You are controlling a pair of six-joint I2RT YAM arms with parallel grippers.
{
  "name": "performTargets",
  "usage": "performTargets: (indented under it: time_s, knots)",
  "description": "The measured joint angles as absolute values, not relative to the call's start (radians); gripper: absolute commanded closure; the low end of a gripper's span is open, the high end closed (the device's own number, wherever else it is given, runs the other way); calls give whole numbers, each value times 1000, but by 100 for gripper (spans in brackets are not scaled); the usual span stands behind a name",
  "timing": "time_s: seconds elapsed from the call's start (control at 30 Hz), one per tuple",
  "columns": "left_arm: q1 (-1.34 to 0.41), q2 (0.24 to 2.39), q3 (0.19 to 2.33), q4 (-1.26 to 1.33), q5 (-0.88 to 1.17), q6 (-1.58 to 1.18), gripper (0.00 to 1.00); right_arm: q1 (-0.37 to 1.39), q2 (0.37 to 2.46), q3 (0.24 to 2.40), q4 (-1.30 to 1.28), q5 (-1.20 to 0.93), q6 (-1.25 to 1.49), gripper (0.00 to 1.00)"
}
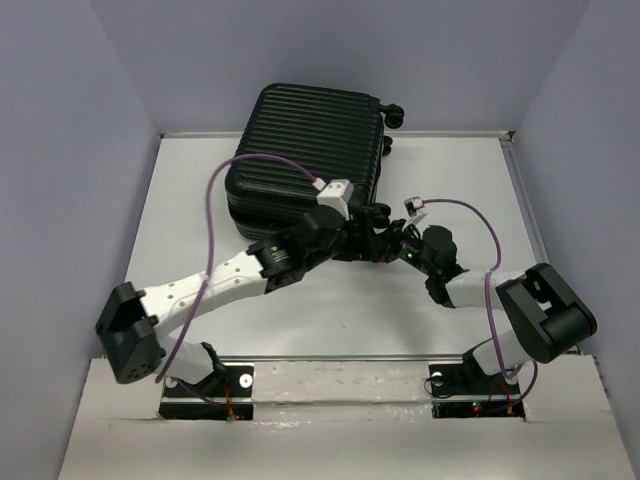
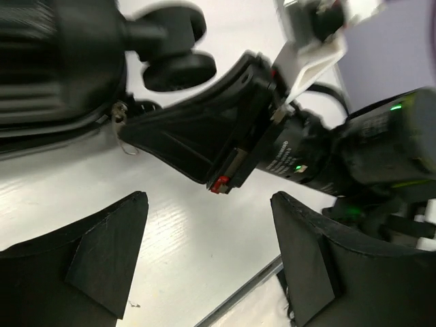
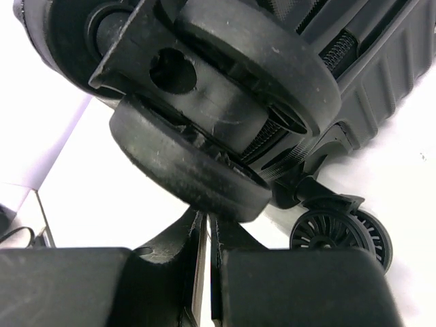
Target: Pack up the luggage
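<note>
The luggage (image 1: 300, 140), a black ribbed hard-shell suitcase, lies closed at the back middle of the table. Both grippers meet at its near right corner. My left gripper (image 1: 365, 222) is open, and in its wrist view the fingers (image 2: 102, 252) frame bare table. Ahead of it, my right gripper (image 2: 133, 133) is shut, its tip against the suitcase edge (image 2: 41, 68) beside a small metal zipper pull (image 2: 120, 119). I cannot tell whether the pull is pinched. In the right wrist view the shut gripper (image 3: 206, 221) sits just under a double caster wheel (image 3: 204, 102).
A second caster wheel (image 3: 340, 235) stands to the right of the near one. Two more wheels (image 1: 392, 115) stick out at the suitcase's far right corner. The white table (image 1: 200, 200) has a raised rim, and grey walls close it in. Purple cables (image 1: 230, 170) arc above both arms.
</note>
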State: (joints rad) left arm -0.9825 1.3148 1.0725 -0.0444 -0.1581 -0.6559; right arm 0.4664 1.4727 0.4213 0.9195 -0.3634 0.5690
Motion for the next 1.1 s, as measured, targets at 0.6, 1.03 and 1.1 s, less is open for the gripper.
performTargets:
  time_s: [0.6,1.03,1.1]
  knots:
    - [-999,1602,1257,86,-244,-620,29,466,1410,345,958,-356,599,93]
    - [-997,1711,1275,108,-350,-635,31,466,1387,309,935,-393,613,93]
    - [-1000,1731,1285,110,-351,-635,34,466,1387,309,935,-393,618,87]
